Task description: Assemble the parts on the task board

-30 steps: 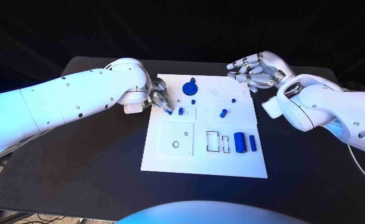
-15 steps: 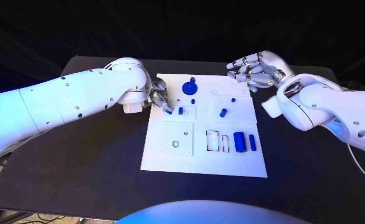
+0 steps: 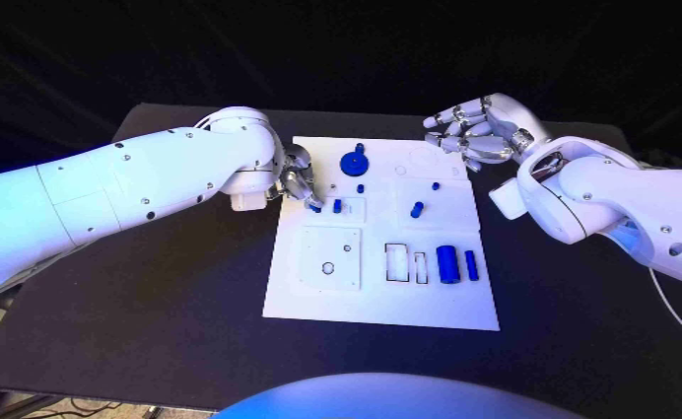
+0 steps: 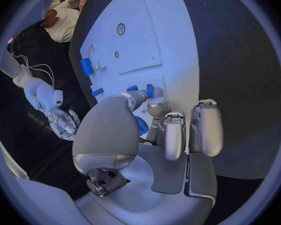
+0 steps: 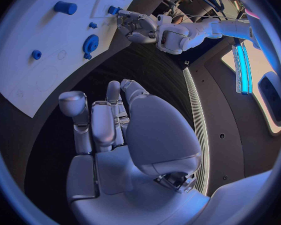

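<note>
The white task board (image 3: 373,291) lies in the middle of the black table. My left hand (image 3: 298,180) is low over the board's far left edge and pinches a small blue part (image 3: 315,208) between thumb and a finger; the left wrist view shows that part (image 4: 142,126) in the fingertips. Beside it stands a blue peg (image 3: 337,207). A blue gear (image 3: 354,164) sits at the far middle, another peg (image 3: 417,210) right of centre. A blue cylinder (image 3: 447,264) and a blue bar (image 3: 470,265) lie at the right. My right hand (image 3: 476,133) hovers over the far right corner, fingers loosely bent, holding nothing.
Rectangular recesses (image 3: 407,263) and a square plate with a round hole (image 3: 328,269) mark the board's near half. Black table (image 3: 157,291) surrounds the board. The right wrist view shows the gear (image 5: 90,43), the board (image 5: 22,80) and my left hand (image 5: 137,27).
</note>
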Robot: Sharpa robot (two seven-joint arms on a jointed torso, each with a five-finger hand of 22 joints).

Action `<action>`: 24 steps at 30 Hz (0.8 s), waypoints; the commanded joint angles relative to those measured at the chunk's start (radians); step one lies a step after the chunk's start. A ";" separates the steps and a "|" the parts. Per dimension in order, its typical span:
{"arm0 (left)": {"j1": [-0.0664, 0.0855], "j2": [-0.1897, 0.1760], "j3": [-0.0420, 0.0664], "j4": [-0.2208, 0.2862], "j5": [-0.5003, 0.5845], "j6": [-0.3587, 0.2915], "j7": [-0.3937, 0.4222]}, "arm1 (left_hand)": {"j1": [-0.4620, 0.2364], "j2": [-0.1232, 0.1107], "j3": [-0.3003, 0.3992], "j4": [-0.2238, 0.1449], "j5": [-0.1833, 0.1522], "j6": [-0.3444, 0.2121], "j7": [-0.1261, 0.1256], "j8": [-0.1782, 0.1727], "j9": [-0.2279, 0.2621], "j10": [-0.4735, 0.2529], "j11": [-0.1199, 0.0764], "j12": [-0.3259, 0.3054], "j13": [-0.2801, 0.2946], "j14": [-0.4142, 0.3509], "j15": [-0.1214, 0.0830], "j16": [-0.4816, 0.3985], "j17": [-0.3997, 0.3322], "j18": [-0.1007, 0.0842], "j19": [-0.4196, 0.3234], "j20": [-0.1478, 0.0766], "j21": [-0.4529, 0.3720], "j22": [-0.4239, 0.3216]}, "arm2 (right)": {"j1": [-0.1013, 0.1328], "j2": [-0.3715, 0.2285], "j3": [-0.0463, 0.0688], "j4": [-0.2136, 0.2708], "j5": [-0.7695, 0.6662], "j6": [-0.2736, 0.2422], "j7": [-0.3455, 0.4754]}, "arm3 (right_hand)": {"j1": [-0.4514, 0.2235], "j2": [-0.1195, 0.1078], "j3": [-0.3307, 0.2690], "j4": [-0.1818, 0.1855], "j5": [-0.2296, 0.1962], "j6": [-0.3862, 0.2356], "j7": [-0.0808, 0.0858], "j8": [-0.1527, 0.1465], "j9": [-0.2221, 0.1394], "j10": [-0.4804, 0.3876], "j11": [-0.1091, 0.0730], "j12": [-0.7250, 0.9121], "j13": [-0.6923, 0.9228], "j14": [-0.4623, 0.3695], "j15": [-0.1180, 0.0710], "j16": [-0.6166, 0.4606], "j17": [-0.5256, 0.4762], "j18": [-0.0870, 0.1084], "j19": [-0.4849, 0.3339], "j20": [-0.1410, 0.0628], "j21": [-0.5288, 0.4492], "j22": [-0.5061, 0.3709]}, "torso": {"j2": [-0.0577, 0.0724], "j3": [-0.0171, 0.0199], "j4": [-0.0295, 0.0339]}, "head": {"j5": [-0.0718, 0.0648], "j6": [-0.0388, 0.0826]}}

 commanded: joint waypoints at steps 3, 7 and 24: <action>-0.011 0.006 -0.008 -0.010 -0.001 0.033 -0.035 | -0.036 -0.002 0.096 -0.089 0.001 0.023 -0.017 0.008 0.009 0.008 -0.005 0.000 -0.001 0.105 -0.012 0.002 0.263 -0.013 0.037 -0.007 0.002 0.113 | -0.001 0.001 0.000 0.001 -0.006 0.009 0.005 | -0.009 -0.001 0.008 0.000 0.006 0.000 0.006 -0.003 -0.001 -0.007 -0.001 -0.002 -0.002 0.010 0.000 -0.005 -0.001 0.017 -0.009 -0.001 -0.007 -0.002 | 0.000 -0.0001 -0.0003 | 0.001 -0.001; -0.011 0.014 -0.008 -0.017 -0.001 0.042 -0.042 | -0.083 -0.007 0.070 -0.062 -0.001 0.033 -0.022 0.011 0.007 0.011 -0.008 0.003 0.001 0.105 -0.015 0.002 0.263 -0.014 0.038 -0.010 0.005 0.118 | -0.001 0.002 0.000 0.001 -0.006 0.009 0.006 | -0.009 -0.001 0.008 0.000 0.006 0.000 0.006 -0.003 -0.001 -0.007 -0.001 -0.002 -0.002 0.010 0.000 -0.005 -0.001 0.017 -0.009 -0.001 -0.007 -0.002 | 0.000 -0.0003 -0.0008 | 0.001 -0.004; -0.014 0.025 -0.008 -0.032 -0.001 0.054 -0.059 | -0.182 -0.018 -0.038 0.001 -0.003 0.068 -0.033 0.020 0.003 0.026 -0.017 0.023 0.017 0.105 -0.023 0.002 0.263 -0.018 0.046 -0.018 0.019 0.135 | -0.001 0.002 0.000 0.001 -0.005 0.004 0.011 | -0.009 -0.001 0.008 0.000 0.006 0.000 0.006 -0.003 -0.001 -0.007 -0.001 -0.002 -0.002 0.010 0.000 -0.005 -0.001 0.017 -0.009 -0.001 -0.007 -0.002 | -0.001 -0.0004 -0.0003 | -0.001 -0.007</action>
